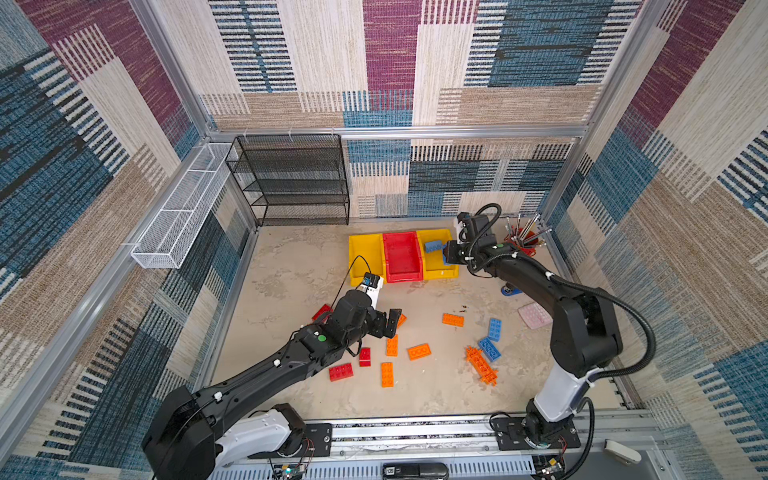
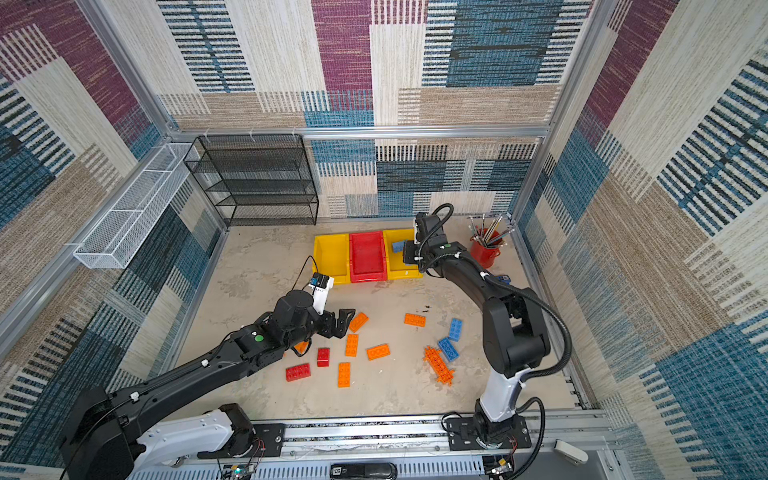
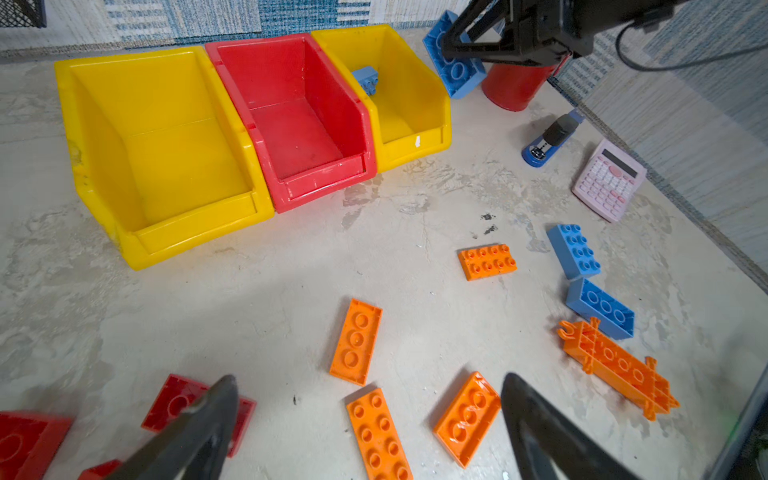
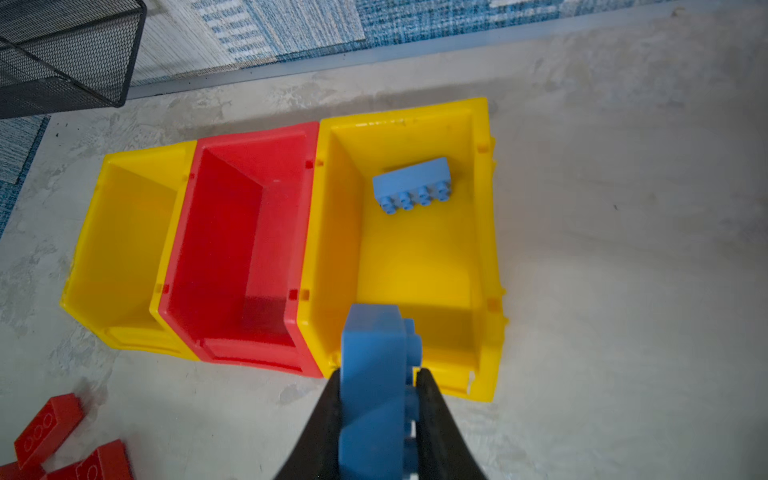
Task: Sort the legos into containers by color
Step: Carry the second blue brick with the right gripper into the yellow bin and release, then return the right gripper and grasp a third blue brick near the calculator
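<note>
The right pincer (image 4: pixel 380 374) clamps a blue brick (image 4: pixel 374 345) on edge between its jaws, studs facing sideways, above the low front lip of the right yellow bin (image 4: pixel 484 249); inside that bin a second blue brick (image 4: pixel 413 185) lies tilted near the back wall, studs toward the front; the red bin (image 4: pixel 253 135) stands in the middle, touching it, and the left yellow bin (image 4: pixel 145 156) touches the red one on its other side; both show only bare floors; the three stand in a row near the far edge of the tabletop (image 3: pixel 270 270), open fronts facing the arms. The left pincer (image 3: pixel 368 380) hangs over the loose pieces with its jaws spread wide and nothing between them; under and around it lie orange bricks (image 3: pixel 356 340) and red bricks (image 3: pixel 174 399); toward the right arm's side, two blue bricks (image 3: pixel 575 249) rest near a spiky orange piece (image 3: pixel 619 368), all well apart from the bins.
</note>
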